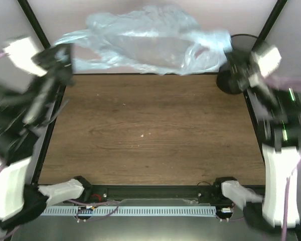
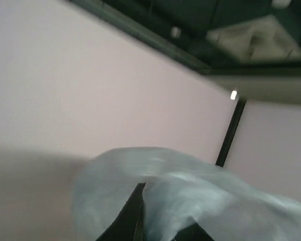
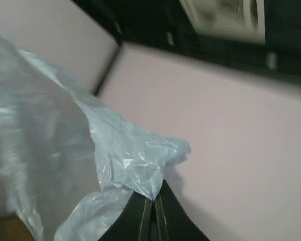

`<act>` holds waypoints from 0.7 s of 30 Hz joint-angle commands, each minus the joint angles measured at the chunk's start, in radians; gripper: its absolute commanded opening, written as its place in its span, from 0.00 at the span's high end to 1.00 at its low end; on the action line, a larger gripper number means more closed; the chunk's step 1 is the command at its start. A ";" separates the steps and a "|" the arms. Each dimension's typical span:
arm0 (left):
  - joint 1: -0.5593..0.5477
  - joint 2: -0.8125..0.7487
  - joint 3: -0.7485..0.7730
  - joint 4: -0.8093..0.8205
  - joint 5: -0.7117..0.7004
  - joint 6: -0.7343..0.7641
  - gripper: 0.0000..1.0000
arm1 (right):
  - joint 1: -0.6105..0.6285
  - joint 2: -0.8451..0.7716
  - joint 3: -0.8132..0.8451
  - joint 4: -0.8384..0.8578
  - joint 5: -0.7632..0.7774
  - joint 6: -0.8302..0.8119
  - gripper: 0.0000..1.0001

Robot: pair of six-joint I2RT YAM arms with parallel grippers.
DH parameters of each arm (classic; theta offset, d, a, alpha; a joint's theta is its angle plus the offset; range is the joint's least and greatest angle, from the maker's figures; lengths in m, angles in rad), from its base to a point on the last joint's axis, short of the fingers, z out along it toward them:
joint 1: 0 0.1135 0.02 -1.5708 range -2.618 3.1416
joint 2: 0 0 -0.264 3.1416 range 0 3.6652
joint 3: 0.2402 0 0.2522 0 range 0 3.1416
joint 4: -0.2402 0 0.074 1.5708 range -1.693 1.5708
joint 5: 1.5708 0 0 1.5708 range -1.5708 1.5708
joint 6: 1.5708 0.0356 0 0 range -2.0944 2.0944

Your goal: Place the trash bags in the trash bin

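Note:
The light-blue translucent trash bag (image 1: 145, 42) hangs stretched in the air over the far edge of the table, between my two raised grippers. My left gripper (image 1: 65, 54) pinches its left end; in the left wrist view the bag (image 2: 190, 186) drapes over that gripper (image 2: 160, 216) and hides much of its fingers (image 2: 133, 216). My right gripper (image 1: 230, 52) is shut on the right end, where a crumpled corner of the bag (image 3: 125, 150) is pinched at the tips of the gripper (image 3: 154, 198). The black round trash bin (image 1: 230, 83) stands at the far right, partly behind the right gripper.
The brown wooden table (image 1: 150, 130) lies below the bag. Black frame posts (image 1: 37, 25) rise at both far corners, and pale walls close the back. Both arms look blurred in the top view.

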 commanded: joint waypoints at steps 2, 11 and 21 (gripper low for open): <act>-0.003 -0.082 -0.402 0.073 -0.072 0.078 0.96 | 0.006 -0.287 -0.533 0.232 -0.189 -0.061 0.99; -0.175 0.052 -1.004 -0.085 -0.124 0.033 0.96 | -0.019 0.113 -0.851 -0.355 0.064 -0.309 0.99; -0.231 -0.256 -0.841 0.008 -0.109 0.020 0.96 | -0.023 -0.415 -0.694 -0.310 -0.377 -0.149 0.99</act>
